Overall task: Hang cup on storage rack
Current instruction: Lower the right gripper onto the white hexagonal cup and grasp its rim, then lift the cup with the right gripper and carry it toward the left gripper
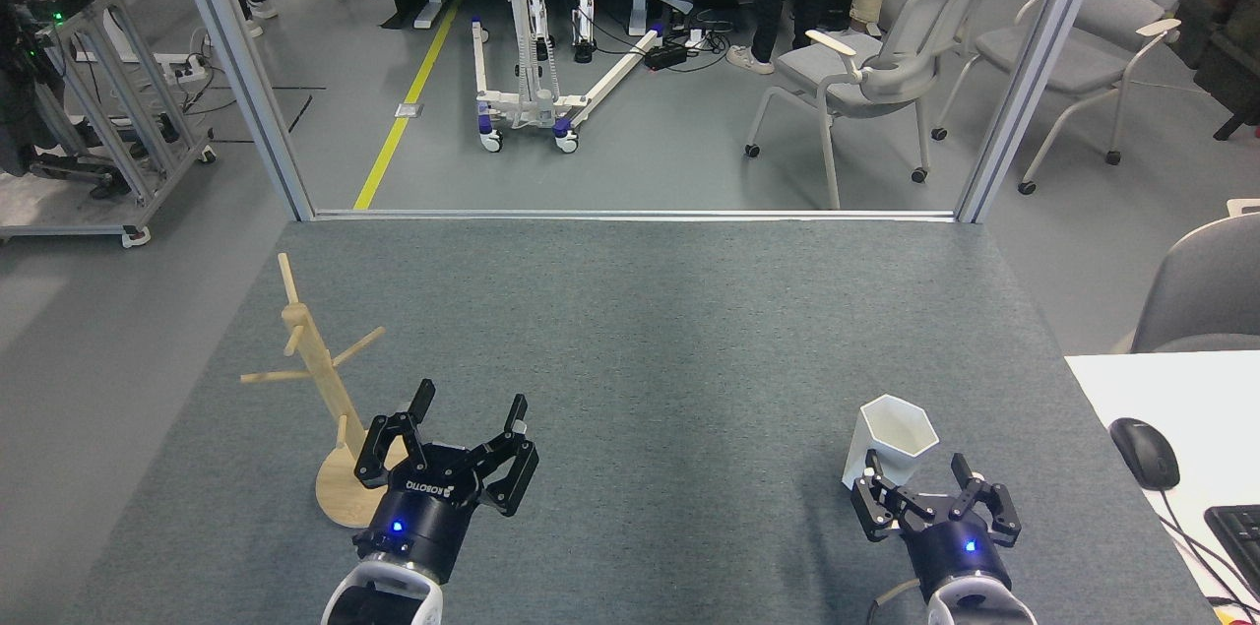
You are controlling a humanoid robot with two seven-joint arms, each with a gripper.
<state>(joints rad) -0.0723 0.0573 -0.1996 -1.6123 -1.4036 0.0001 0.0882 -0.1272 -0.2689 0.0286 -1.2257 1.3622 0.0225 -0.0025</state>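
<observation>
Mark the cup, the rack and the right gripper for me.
cup (pixel 898 430): head view, on its inner wall below the rim.
storage rack (pixel 317 371): head view, on the upright post.
right gripper (pixel 928 484): head view, between its open fingertips.
</observation>
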